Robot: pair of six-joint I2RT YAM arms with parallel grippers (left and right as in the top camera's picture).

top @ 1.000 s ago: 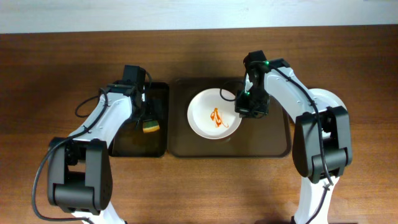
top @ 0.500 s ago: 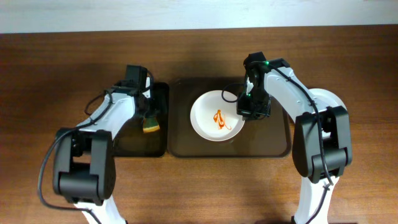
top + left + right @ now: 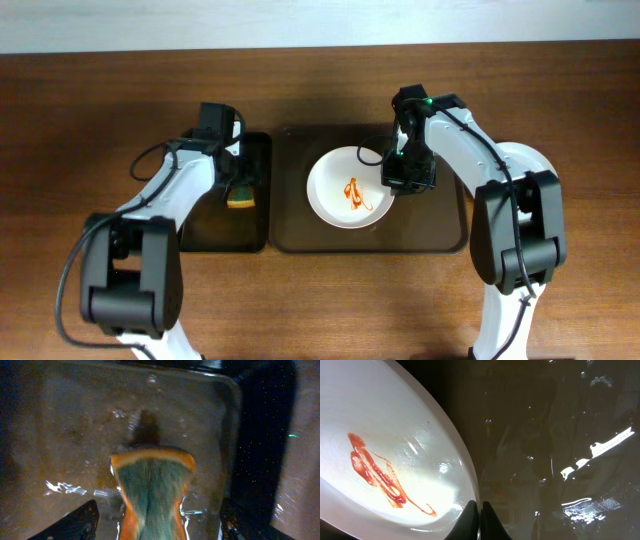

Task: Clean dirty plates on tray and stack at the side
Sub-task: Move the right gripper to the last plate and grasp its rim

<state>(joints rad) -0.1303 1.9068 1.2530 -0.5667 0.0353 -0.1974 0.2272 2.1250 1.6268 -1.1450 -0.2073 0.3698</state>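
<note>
One white plate (image 3: 335, 205) with an orange sauce squiggle (image 3: 351, 190) lies on the brown tray (image 3: 440, 235); more white plates stand at the right, behind my right arm. My right gripper (image 3: 393, 178) is shut on the plate's right rim. In the right wrist view its fingertips (image 3: 477, 510) pinch the rim of the plate (image 3: 395, 425) above the tray (image 3: 545, 420). My left gripper (image 3: 237, 183) is over a yellow and green sponge (image 3: 240, 197). In the left wrist view its fingers (image 3: 157, 522) stand wide apart on either side of the sponge (image 3: 152, 485), not touching it.
The sponge lies in a smaller black tray (image 3: 215, 235) left of the brown tray; its wet floor shows in the left wrist view (image 3: 75, 420). Wooden table (image 3: 100, 120) surrounds both trays.
The plate has shifted slightly to the right with my right gripper on its rim. My left gripper and the sponge have shifted a little towards the far side of the black tray.
</note>
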